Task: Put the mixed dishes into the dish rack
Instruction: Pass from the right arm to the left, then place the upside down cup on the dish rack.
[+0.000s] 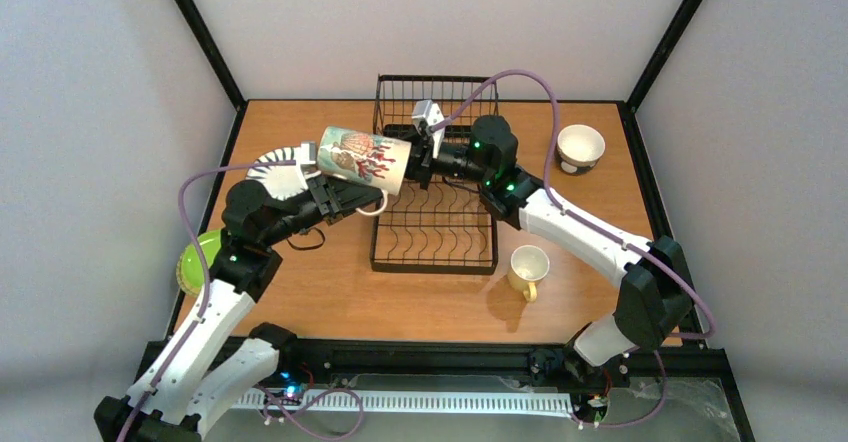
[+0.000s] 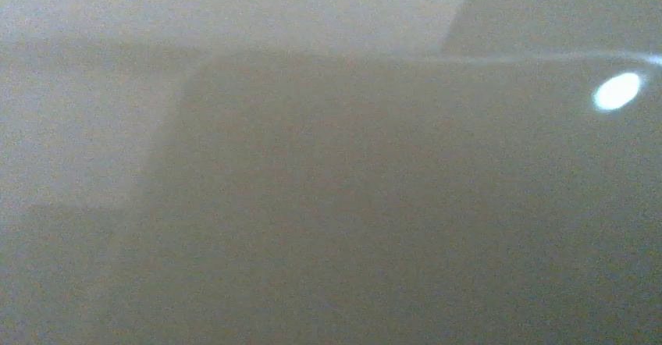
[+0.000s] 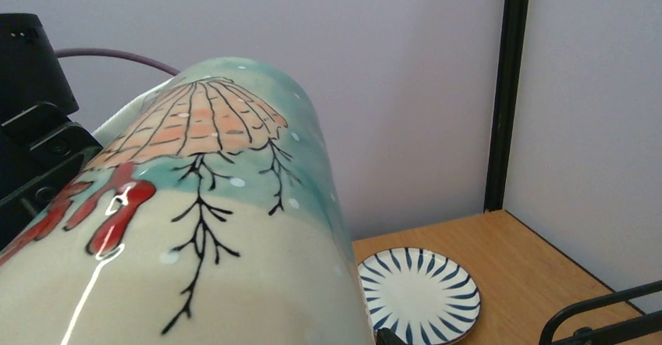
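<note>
The teal-and-white cup [image 1: 365, 159] with shell and coral drawings hangs on its side in the air over the left edge of the black wire dish rack [image 1: 435, 252]. My left gripper [image 1: 335, 190] grips its lower left side from below. My right gripper [image 1: 418, 162] is at the cup's right end; the cup hides its fingers. The cup [image 3: 195, 228] fills the lower left of the right wrist view. The left wrist view is a grey blur with something pressed close to the lens. The black-and-white striped plate [image 1: 285, 167] lies flat behind the left arm.
A lime-green plate [image 1: 197, 259] sits at the table's left edge, partly under the left arm. A yellow mug [image 1: 528, 267] stands right of the rack's front. A cream bowl [image 1: 580, 147] stands at the back right. The rack's taller basket [image 1: 400, 97] is at the far end.
</note>
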Tool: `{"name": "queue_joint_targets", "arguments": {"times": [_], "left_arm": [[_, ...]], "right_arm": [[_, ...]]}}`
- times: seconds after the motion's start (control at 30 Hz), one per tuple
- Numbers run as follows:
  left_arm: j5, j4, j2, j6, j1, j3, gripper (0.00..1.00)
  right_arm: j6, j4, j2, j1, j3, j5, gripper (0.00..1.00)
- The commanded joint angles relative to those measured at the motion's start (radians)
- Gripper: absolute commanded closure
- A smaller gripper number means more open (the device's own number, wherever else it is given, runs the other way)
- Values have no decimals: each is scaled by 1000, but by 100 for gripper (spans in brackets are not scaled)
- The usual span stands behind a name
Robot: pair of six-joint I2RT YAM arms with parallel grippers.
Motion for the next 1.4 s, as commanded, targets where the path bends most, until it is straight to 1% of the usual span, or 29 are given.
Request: {"name": "queue_joint_targets", "arguments": {"times": [0.0, 0.2, 0.43, 0.47, 0.57, 0.67, 0.73, 0.8, 0.93, 1.07, 1.23, 1.37], "left_arm": [[-61, 56, -26, 87, -8, 95, 100], [-115, 1, -44, 121, -8, 115, 100], [-173, -61, -55, 160, -8, 141, 100], [-185, -70, -58, 166, -8, 142, 100], [-208, -93, -62, 180, -8, 148, 100], [-228, -123, -62, 203, -8, 157, 100], [-244, -181, -62, 226, -8, 165, 100], [-259, -228, -59, 258, -8, 179, 100], [-293, -322, -48, 322, -8, 204, 100], [-311, -391, -23, 385, -8, 228, 100], [-321, -480, 32, 486, -9, 260, 100], [-373, -540, 57, 546, -9, 263, 100]], "right_arm": [[23, -14, 10, 11, -29, -15, 35], [47, -4, -14, -25, -60, 3, 27], [64, 9, -57, -58, -101, 5, 26], [66, 9, -63, -61, -106, 7, 24], [72, 12, -86, -70, -125, 10, 23], [73, 8, -116, -77, -146, 29, 23], [72, -11, -141, -85, -153, 63, 23], [64, -49, -170, -88, -155, 114, 23], [60, -99, -228, -89, -160, 302, 23], [92, -128, -255, -92, -140, 485, 22], [131, -160, -225, -95, -91, 680, 20], [151, -184, -177, -106, -42, 746, 20]]}}
